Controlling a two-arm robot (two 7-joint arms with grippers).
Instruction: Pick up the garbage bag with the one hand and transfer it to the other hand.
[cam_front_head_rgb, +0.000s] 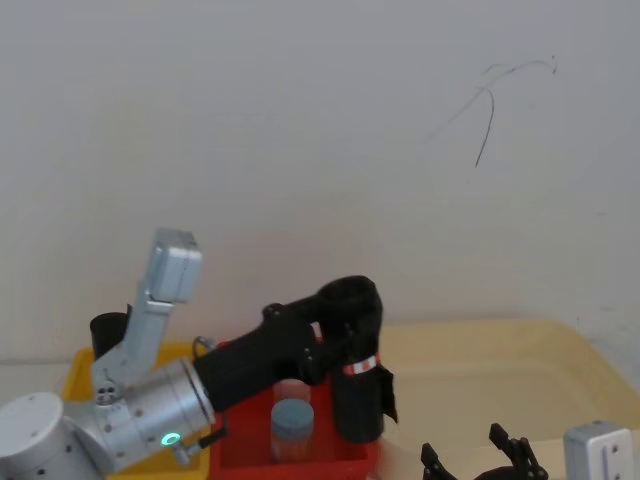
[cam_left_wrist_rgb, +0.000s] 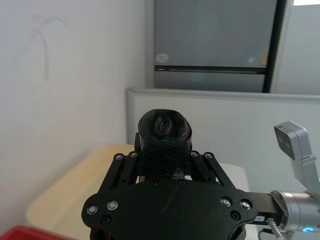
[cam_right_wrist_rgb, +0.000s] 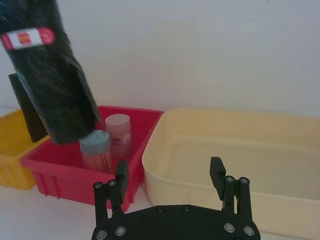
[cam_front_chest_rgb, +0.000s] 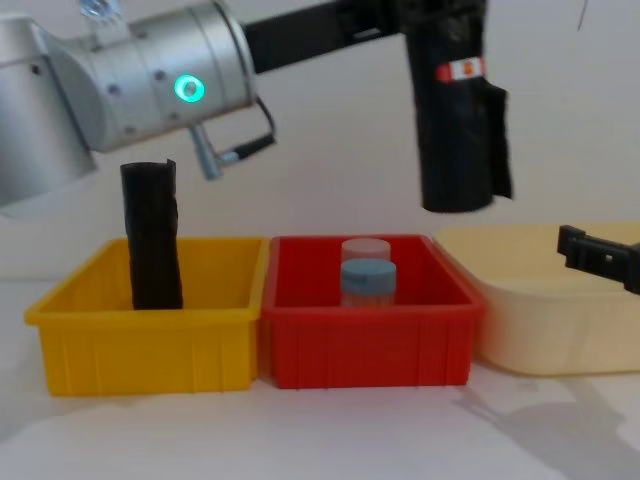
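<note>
Holding the garbage bag (cam_front_chest_rgb: 455, 130) upright in the air above the red bin (cam_front_chest_rgb: 365, 350), long axis near vertical, red-and-white label band around the middle, bottom end pointing straight down. Clenched on the roll's upper part by the left gripper (cam_front_chest_rgb: 440, 18), one finger on either side just above the label; from the left wrist view, crumpled top end poking out past the fingers. Reaches in on a silver arm (cam_front_chest_rgb: 150, 80) with a green ring, from the left of the red bin and high over the yellow bin (cam_front_chest_rgb: 140, 350) beside it, where a plain black roll (cam_front_chest_rgb: 152, 235) stands upright.

Hangs over the red bin's right end, bottom end clear of the rim with open air between. Loose flap (cam_front_chest_rgb: 497, 140) of film sticking out on the side away from the arm. Down inside the red bin, a little left of the bag's bottom end, two jars: blue-lidded jar (cam_front_chest_rgb: 367, 282) in front, pale-lidded jar (cam_front_chest_rgb: 365, 248) behind, neither touching the bag.

Just right of the red bin, a cream tub (cam_front_chest_rgb: 550, 330), all three containers in a row on the white worktop (cam_front_chest_rgb: 300, 430), with open room above the tub.

Right gripper (cam_right_wrist_rgb: 169, 167) low over the cream tub, right of the red bin, released, fingers spread wide with nothing between them, well apart from the bag and lower than its bottom end
</note>
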